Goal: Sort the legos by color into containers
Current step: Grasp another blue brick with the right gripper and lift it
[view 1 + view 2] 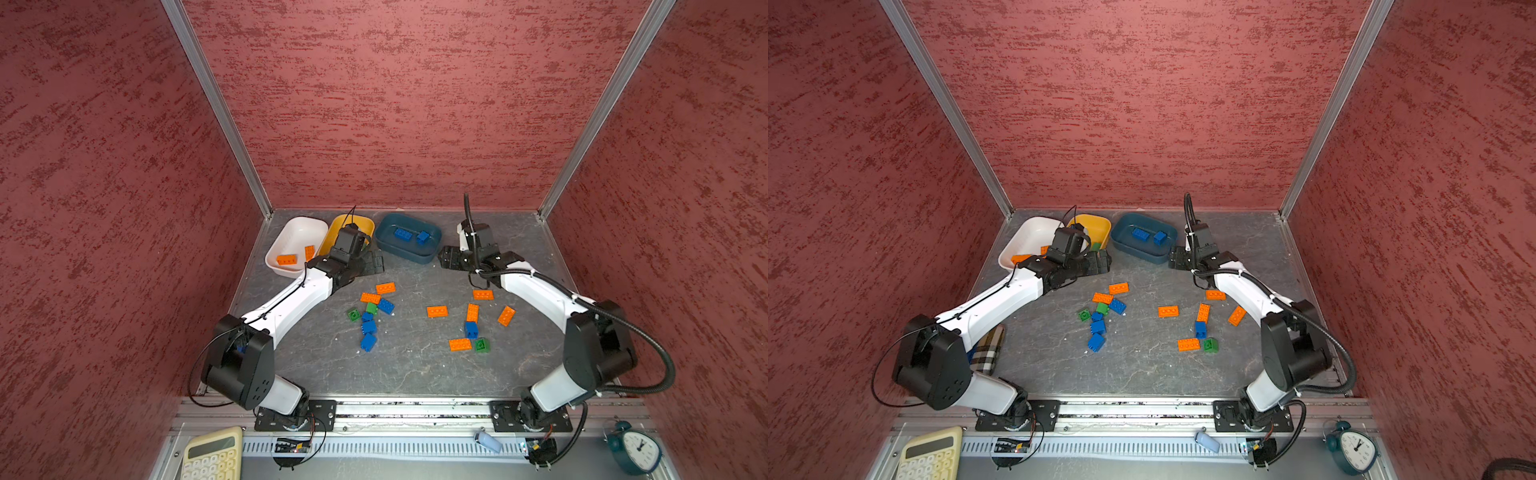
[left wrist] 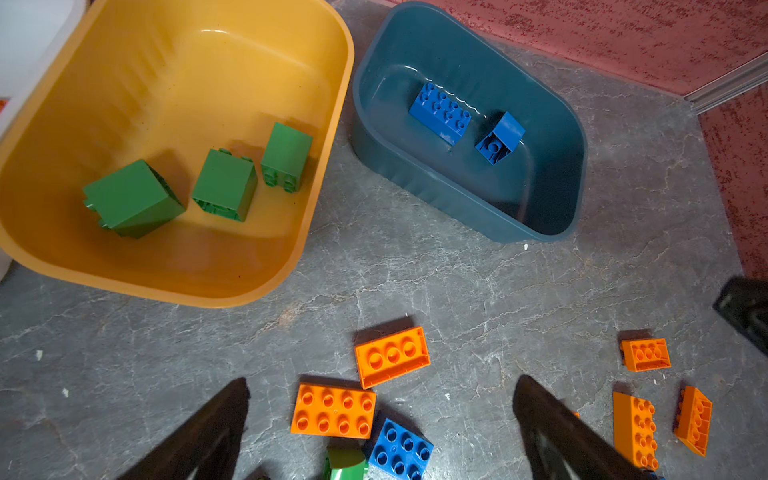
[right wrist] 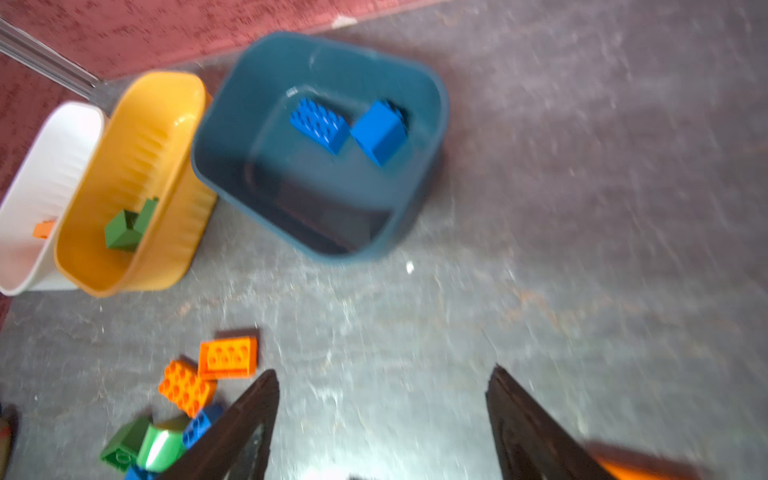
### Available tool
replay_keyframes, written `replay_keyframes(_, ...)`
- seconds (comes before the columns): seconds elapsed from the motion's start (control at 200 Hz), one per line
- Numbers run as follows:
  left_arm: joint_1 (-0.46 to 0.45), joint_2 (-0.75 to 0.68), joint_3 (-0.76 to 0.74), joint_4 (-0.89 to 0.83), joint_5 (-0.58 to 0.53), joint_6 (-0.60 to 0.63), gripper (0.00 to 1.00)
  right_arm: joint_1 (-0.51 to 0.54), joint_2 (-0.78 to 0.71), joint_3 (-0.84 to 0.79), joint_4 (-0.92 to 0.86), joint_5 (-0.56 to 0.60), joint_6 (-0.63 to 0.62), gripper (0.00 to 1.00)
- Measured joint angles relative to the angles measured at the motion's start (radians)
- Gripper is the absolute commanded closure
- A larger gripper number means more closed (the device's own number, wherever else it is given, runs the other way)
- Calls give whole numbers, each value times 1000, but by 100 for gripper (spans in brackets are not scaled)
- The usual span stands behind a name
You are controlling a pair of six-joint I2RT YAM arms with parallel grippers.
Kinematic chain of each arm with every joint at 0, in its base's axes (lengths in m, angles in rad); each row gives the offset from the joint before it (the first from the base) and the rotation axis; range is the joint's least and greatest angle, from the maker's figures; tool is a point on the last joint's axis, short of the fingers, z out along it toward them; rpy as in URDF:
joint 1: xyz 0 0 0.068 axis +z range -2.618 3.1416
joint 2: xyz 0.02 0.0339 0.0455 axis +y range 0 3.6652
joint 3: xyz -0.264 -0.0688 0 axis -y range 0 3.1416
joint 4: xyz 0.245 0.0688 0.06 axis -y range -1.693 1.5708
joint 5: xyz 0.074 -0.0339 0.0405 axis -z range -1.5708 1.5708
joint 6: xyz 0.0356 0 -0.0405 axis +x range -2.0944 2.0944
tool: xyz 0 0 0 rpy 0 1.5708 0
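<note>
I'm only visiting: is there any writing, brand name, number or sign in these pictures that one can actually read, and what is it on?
No text can be read anywhere.
Clock: marks round the dial, too small to read.
Calculator: keys and display, too small and blurred to read.
Orange brick: studs show no legible lettering.
Yellow tub and teal tub: no label visible.
</note>
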Motion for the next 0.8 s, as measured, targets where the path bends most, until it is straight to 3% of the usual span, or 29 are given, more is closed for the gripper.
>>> replay_keyframes(0.21, -14, 29, 20, 2, -23, -19, 0, 0, -123, -125, -158, 3, -4, 20)
replay_keyframes(0.491, -16, 32, 20, 2, -44, -47, 1, 0, -177, -255, -314, -26, 17, 21)
replay_keyframes(0.686, -16, 56, 24, 1, -43, -66, 1, 4, -179, -309, -352, -60, 31, 25)
replay_keyframes(0.801, -16, 58, 24, 0, -43, -71, 1, 9, -179, -314, -359, -61, 30, 33)
